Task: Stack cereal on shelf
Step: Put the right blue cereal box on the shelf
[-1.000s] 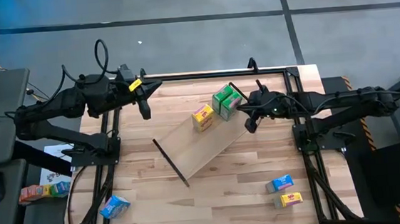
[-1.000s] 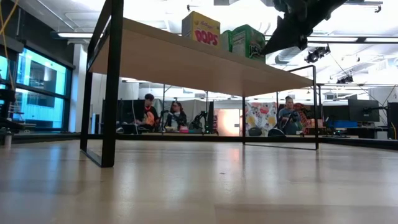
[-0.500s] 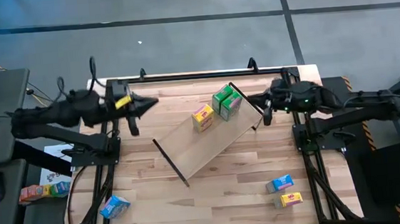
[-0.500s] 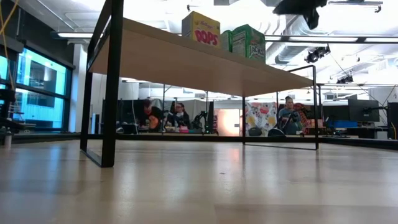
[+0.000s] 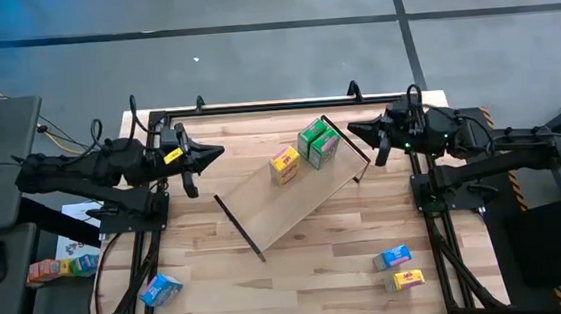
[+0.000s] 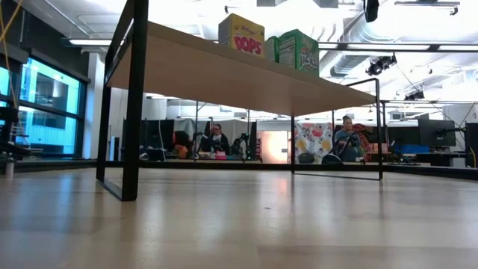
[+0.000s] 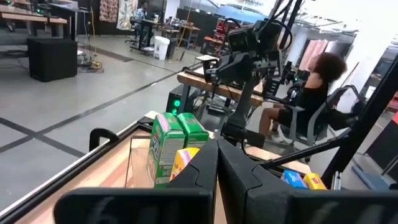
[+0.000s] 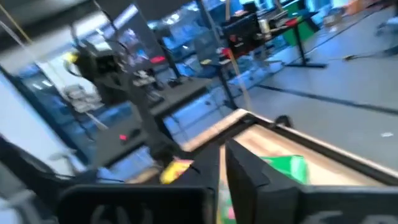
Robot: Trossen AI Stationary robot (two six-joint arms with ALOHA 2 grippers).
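The shelf (image 5: 290,198) stands slantwise in the middle of the surface (image 5: 300,271), its light-wood board running from a dark end panel near the middle-left up to another by the right arm. On the board's far end sit three cereal boxes — a yellow box (image 5: 283,164) and, just beside it, two green boxes (image 5: 317,142) pressed together. In the low view the same yellow box (image 6: 240,34) and green pair (image 6: 293,48) stand upright on top of the board, with people seated at desks in the room behind. Three more boxes lie off the shelf on the surface: a blue box (image 5: 160,289) near the front left corner, and another blue box (image 5: 396,257) with a second yellow box (image 5: 408,279) just in front of it near the front right. The left gripper (image 5: 203,157) hangs over the surface's back left edge, well apart from the shelf, its jaws closed together and empty. The right gripper (image 5: 364,130) hovers near the shelf's right end panel, close to the green boxes but not touching them — its jaws likewise pressed closed with nothing between them.
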